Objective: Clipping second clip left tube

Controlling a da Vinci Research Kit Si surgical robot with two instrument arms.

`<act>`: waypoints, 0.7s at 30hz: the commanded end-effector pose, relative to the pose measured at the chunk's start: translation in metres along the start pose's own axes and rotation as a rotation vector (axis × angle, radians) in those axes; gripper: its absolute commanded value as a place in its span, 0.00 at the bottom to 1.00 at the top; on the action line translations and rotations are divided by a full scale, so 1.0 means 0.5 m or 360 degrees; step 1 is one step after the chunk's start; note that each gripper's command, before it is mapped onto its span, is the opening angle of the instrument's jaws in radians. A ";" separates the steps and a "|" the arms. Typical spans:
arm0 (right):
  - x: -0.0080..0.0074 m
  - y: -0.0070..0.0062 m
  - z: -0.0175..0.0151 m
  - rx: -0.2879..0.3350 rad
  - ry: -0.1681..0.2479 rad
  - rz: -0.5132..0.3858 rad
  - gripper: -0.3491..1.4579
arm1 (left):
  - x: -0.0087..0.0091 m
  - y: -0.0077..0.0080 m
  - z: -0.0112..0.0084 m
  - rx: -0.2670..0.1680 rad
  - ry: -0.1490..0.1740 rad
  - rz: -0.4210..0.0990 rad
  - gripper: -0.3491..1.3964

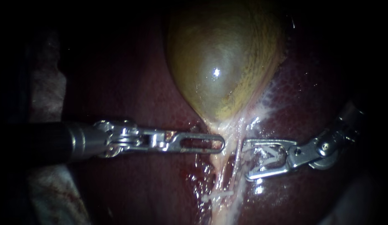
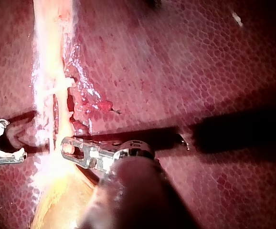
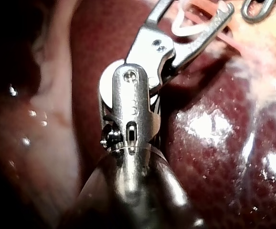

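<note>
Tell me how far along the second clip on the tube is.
Done: the first clip sits across the tube, away from the gallbladder. In hand: the right tool holds the second clip spread wide beside the tube, while the left tool rests its tip against it. Left: straddle the tube and close.

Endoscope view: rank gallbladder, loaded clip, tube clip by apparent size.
1. gallbladder, by far
2. loaded clip, spread open, held by the right instrument
3. tube clip, smallest
Both clips look similarly near the camera.

Dark all round my lit field.
I see pale material (image 1: 46, 89) in shadow past the liver's (image 1: 152, 183) left edge.
</note>
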 end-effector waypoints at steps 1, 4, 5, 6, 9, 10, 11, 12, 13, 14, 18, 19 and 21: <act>0.0000 0.0000 0.0000 0.0000 0.0000 0.0000 0.49 | 0.0000 0.0000 0.0000 0.0001 0.0000 0.0000 0.00; 0.0000 0.0000 0.0000 0.0000 0.0000 0.0000 0.49 | 0.0000 0.0000 0.0000 0.0001 0.0000 0.0000 0.00; 0.0000 0.0000 0.0000 0.0000 0.0000 0.0000 0.49 | 0.0000 0.0000 0.0000 0.0001 0.0000 0.0000 0.00; 0.0000 0.0000 0.0000 0.0000 0.0000 0.0000 0.49 | 0.0000 0.0000 0.0000 0.0001 0.0000 0.0000 0.00; 0.0000 0.0000 0.0000 0.0000 0.0000 0.0000 0.49 | -0.0001 0.0001 0.0000 0.0001 0.0000 0.0000 0.00; 0.0000 0.0000 0.0000 0.0000 0.0000 0.0000 0.49 | -0.0001 0.0001 0.0000 0.0001 0.0000 0.0000 0.00; 0.0000 0.0000 0.0001 0.0000 0.0000 0.0000 0.49 | -0.0001 0.0001 0.0000 0.0001 0.0000 0.0000 0.00; 0.0000 0.0000 0.0001 0.0000 0.0000 0.0000 0.49 | -0.0001 0.0001 0.0000 0.0001 0.0000 0.0000 0.00; 0.0000 0.0000 0.0001 0.0000 0.0000 0.0000 0.49 | -0.0002 0.0002 -0.0001 0.0001 0.0001 -0.0001 0.00; 0.0000 0.0000 0.0001 -0.0001 0.0000 0.0000 0.49 | -0.0002 0.0003 -0.0001 0.0001 0.0001 -0.0001 0.00; 0.0000 -0.0002 0.0003 -0.0002 0.0002 0.0001 0.50 | -0.0002 0.0012 -0.0009 0.0001 -0.0001 -0.0005 0.00; 0.0000 -0.0003 0.0004 -0.0002 0.0002 0.0001 0.50 | -0.0002 0.0016 -0.0013 0.0001 -0.0002 -0.0007 0.00; 0.0000 -0.0005 0.0008 -0.0003 0.0004 0.0002 0.50 | -0.0003 0.0025 -0.0020 0.0001 -0.0003 -0.0010 0.00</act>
